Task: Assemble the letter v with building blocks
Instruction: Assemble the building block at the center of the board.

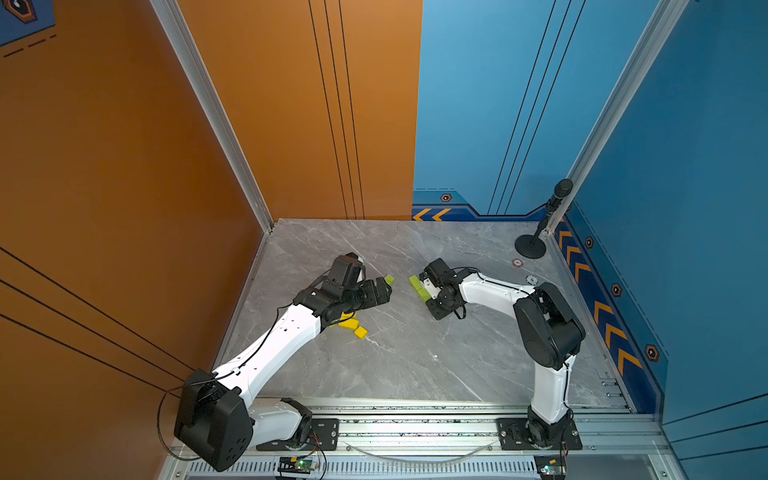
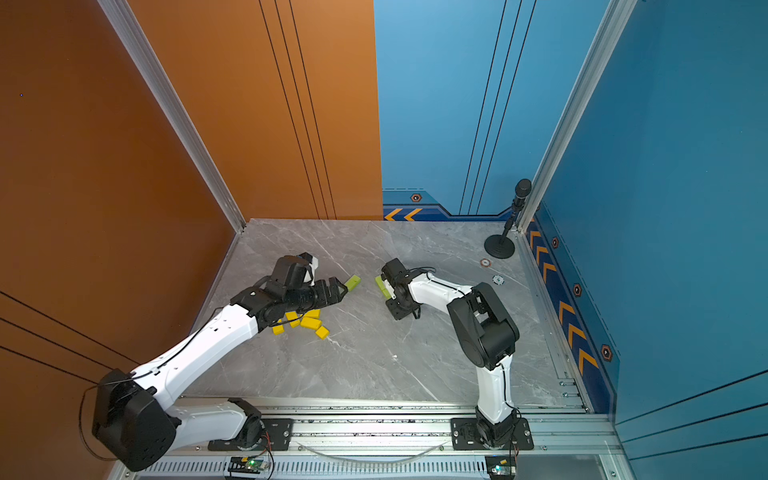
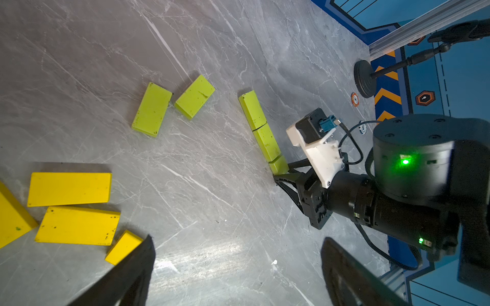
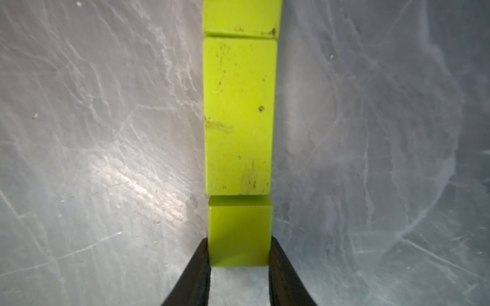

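Note:
Two lime-green bricks (image 4: 238,116) lie end to end in a straight row on the grey table. A small green cube (image 4: 240,233) sits at the row's near end, a thin gap from the second brick, and my right gripper (image 4: 240,251) is shut on it. The left wrist view shows the same row (image 3: 266,143) beside two loose green bricks (image 3: 152,109). Several yellow blocks (image 3: 69,189) lie close together under my left arm. My left gripper (image 3: 237,238) hangs open over bare table. In both top views it is beside a green brick (image 1: 389,279) (image 2: 353,282).
A black microphone stand (image 1: 530,245) occupies the far right corner by the blue wall. Two small round markers (image 1: 517,262) lie on the table near it. An aluminium rail (image 1: 415,415) runs along the front edge under both arm bases.

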Controlling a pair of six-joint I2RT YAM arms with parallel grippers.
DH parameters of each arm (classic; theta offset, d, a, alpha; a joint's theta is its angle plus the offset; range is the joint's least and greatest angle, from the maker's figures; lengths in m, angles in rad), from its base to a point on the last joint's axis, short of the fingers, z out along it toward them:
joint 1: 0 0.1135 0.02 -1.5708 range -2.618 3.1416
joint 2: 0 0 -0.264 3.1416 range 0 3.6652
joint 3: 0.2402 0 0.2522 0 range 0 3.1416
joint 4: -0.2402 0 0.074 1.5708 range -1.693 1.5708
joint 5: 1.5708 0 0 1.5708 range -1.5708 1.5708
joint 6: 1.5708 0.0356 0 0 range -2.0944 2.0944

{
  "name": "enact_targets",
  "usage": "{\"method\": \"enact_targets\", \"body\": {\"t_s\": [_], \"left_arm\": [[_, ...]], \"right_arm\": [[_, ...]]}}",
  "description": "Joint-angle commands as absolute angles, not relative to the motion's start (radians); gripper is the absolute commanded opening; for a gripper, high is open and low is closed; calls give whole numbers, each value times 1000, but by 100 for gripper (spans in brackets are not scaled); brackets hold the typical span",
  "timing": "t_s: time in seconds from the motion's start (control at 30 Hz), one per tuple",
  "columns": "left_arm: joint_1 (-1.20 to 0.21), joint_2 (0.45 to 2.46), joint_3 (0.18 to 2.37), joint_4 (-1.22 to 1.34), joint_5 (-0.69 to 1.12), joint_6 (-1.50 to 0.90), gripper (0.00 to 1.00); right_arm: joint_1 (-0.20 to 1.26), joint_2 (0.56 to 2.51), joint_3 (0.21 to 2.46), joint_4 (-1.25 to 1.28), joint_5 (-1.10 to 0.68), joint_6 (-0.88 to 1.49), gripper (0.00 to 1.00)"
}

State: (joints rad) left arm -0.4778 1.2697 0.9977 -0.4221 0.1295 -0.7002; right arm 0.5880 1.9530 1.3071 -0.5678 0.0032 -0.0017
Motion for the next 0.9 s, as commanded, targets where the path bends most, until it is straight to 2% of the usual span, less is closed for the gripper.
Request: {"method": "enact_targets", "body": {"t_s": [0.0,0.87], "left_arm": [[-469,1259,983,-424,121,-687,98],[-466,1259,981,-424,119,-684,98]], "right_arm": [[594,1979,1311,-618,21,-11,36],[594,2010,1328,-622,29,-18,37]]}}
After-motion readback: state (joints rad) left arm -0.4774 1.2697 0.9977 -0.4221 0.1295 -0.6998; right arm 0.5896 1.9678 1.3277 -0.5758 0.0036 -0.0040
